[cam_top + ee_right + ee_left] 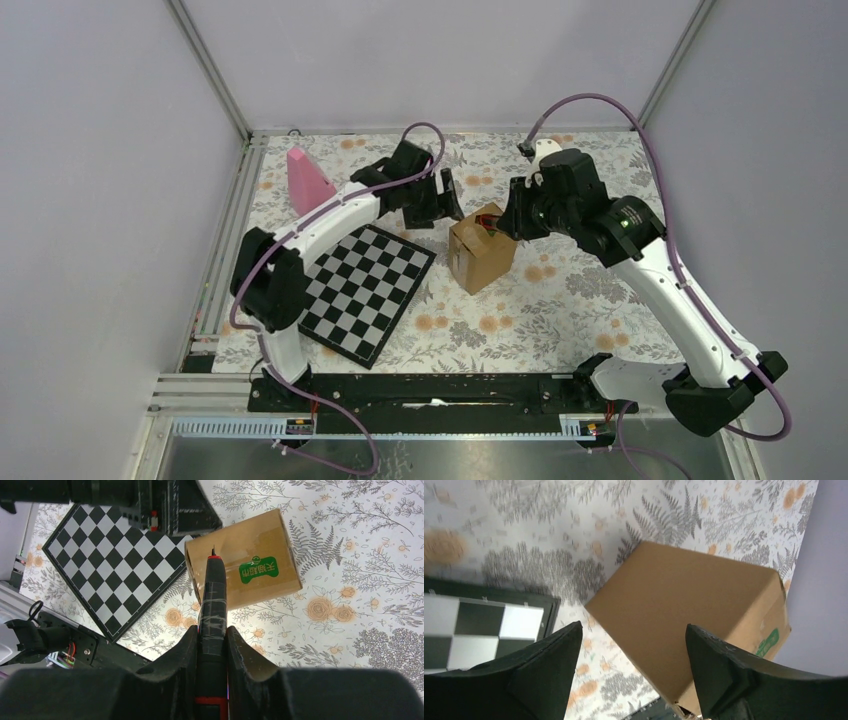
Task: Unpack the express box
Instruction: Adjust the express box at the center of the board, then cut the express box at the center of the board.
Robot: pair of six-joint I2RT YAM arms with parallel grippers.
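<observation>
From above, I'm seeing the box [482, 248] sitting on the flowered cloth [560, 300], just beside the chessboard [367, 290]. Left wrist: my left gripper [634, 630] is hovering over it, fingers spread apart. Right wrist: my right gripper [211, 630] is clamping a black tool [212, 595] (taped, red-tipped), which is pointing at the box.

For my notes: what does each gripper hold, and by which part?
The right gripper holds a black pen-like tool by its shaft; the left gripper is open, holding nothing.

The box [483, 255], plain brown cardboard with a green label on one face, stands on the floral cloth [600, 290] just beside the chessboard [365, 290].
</observation>
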